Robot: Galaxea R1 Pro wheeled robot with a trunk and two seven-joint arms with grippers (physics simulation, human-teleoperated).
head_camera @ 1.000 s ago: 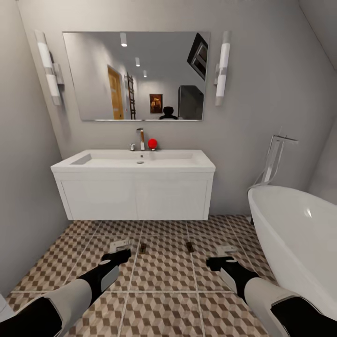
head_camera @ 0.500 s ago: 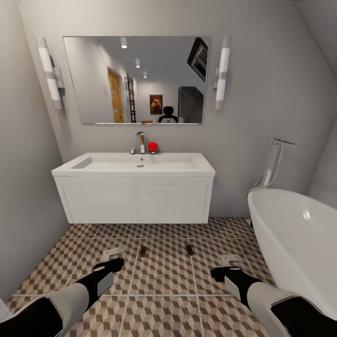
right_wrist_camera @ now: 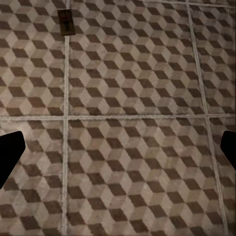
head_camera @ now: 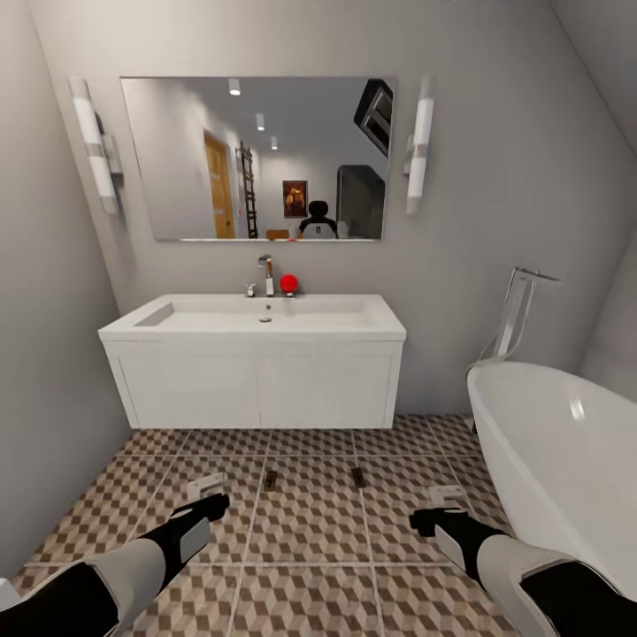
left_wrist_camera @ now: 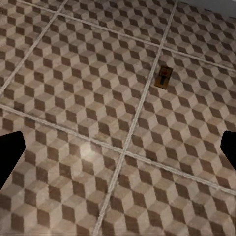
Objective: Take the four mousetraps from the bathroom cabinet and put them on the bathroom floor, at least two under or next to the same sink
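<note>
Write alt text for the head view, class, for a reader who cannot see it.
Two mousetraps lie on the cube-patterned bathroom floor before a white wall-hung sink. The left gripper and right gripper hover open near them; a white bathtub stands at right.

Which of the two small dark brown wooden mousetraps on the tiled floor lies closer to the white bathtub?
The right-hand mousetrap, nearer the white bathtub; the other mousetrap lies further left, below the sink's middle.
</note>
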